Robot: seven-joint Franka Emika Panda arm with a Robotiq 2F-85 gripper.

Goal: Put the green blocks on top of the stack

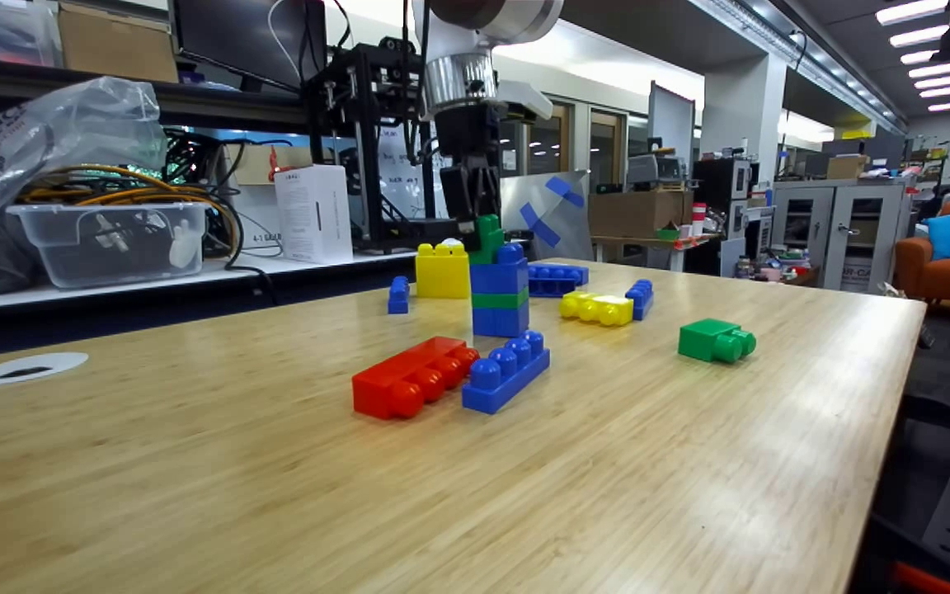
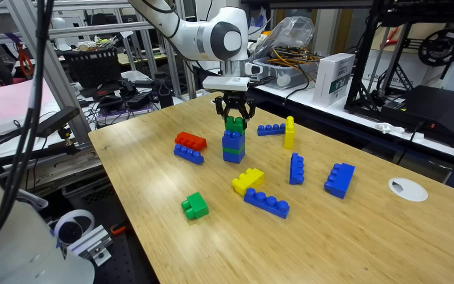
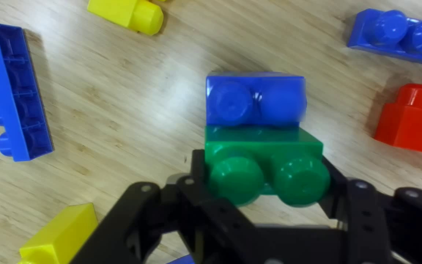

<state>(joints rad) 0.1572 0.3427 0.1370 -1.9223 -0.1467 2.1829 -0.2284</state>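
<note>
My gripper (image 2: pixel 235 122) is shut on a small green block (image 2: pixel 234 128), with a finger on either side of it in the wrist view. Two round studs of that block (image 3: pixel 264 148) face the camera. Below it is the stack (image 1: pixel 500 320), upright, blue with a thin green layer. The held block sits over one half of the stack's top, and no gap shows between them in both exterior views. Bare blue studs of the stack (image 3: pixel 255 99) show beside it. Another green block (image 2: pixel 195 206) lies on its side on the table, apart from the stack.
Close to the stack lie a red brick (image 1: pixel 409 375) and a flat blue brick (image 1: pixel 508 375). A yellow brick (image 2: pixel 248 180), a taller yellow block (image 2: pixel 289 133) and several blue bricks (image 2: pixel 267 203) are spread over the wooden table (image 2: pixel 329 244). A shelf with boxes runs behind.
</note>
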